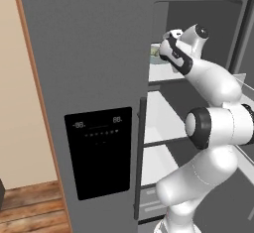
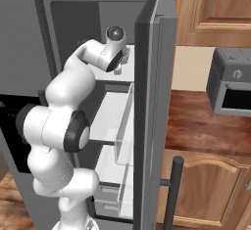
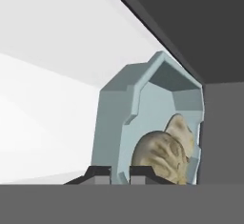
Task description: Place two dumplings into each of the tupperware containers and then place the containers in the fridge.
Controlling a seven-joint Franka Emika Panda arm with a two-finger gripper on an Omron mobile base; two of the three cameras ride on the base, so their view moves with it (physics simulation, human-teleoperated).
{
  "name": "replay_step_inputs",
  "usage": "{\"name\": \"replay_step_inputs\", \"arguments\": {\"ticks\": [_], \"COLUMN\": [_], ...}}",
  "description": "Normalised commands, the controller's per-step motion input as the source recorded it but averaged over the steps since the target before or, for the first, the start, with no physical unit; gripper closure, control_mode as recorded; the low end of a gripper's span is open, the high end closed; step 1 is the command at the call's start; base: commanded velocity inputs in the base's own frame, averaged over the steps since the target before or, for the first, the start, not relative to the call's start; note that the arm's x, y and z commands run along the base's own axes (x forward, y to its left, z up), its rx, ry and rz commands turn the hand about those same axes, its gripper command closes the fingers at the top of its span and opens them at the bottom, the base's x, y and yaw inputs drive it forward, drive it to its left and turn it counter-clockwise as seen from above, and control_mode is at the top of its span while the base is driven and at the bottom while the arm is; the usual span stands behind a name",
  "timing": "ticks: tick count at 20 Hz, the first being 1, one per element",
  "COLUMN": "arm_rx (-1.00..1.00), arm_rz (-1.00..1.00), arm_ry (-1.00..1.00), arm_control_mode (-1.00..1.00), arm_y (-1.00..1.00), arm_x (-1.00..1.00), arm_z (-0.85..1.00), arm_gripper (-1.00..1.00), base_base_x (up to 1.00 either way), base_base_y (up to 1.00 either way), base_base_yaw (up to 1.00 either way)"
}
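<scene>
The gripper [image 3: 120, 172] is pinched tight on the rim of the light blue tub [image 3: 143, 118], and two tan dumplings [image 3: 164, 156] sit inside the tub just past the finger tips. The tub rests on a white upper shelf [image 1: 166, 73] inside the open dark grey fridge [image 1: 89, 53], where the white arm [image 1: 213, 123] reaches in. The black panel [image 1: 99, 152] on the fridge door shows small pale marks like "88", too blurry to read for sure, and a steel oven [image 2: 231, 88] sits far off to the right.
</scene>
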Motion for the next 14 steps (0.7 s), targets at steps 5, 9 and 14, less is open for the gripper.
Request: {"name": "replay_step_inputs", "arguments": {"ticks": [5, 9, 14], "arm_rx": [0.0, 0.0, 0.0], "arm_rz": [0.0, 0.0, 0.0], "arm_ry": [0.02, 0.04, 0.14], "arm_control_mode": [-1.0, -1.0, -1.0], "arm_y": [0.09, 0.09, 0.06], "arm_x": [0.01, 0.0, 0.0], "arm_z": [-0.2, -0.61, -0.73], "arm_gripper": [1.0, 1.0, 1.0], "base_base_x": [0.0, 0.0, 0.0], "base_base_y": [0.0, 0.0, 0.0], "base_base_yaw": [0.0, 0.0, 0.0]}}
